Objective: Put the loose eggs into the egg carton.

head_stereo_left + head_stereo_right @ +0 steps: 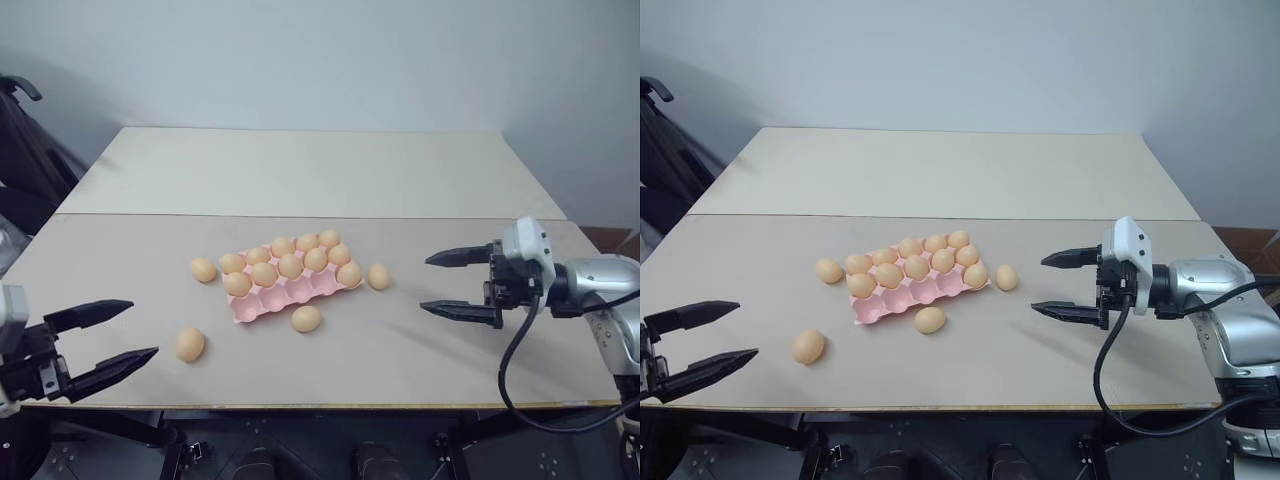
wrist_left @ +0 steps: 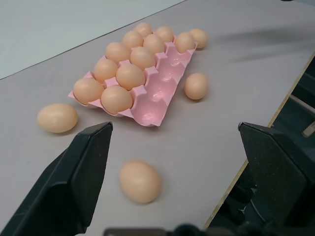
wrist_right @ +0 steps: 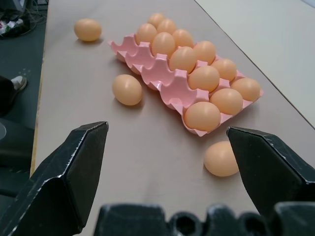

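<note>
Resting on the grey table (image 1: pixel 420 360), slightly askew: one egg carton (image 1: pixel 285 292), pale pink, lidless, three rows of five cups. Contents: the far row and the middle row are filled with tan-orange eggs, ten in those two rows; the near row of five cups is empty except for one egg in its right end cup. Loose eggs, four, all lying on the table outside the carton: first egg (image 1: pixel 203 269) just beside the carton's left end; second egg (image 1: pixel 378 276) just beside its right end; third egg (image 1: pixel 306 318) close to the carton's near edge, in front of the empty cups; fourth egg (image 1: pixel 190 343) farther off toward the near left part of the table, well apart from the carton. Left gripper (image 1: pixel 105 345): low at the table's near left corner, pointing in toward the eggs, black fingers spread wide, nothing between them; the fourth egg lies nearest to it, not touched. Right gripper (image 1: pixel 460 285): over the right side of the table, pointing left toward the carton, fingers likewise spread wide and empty; the second egg is nearest, clearly apart from the fingertips. A second, paler table (image 1: pixel 300 165) adjoins at the far side.
</note>
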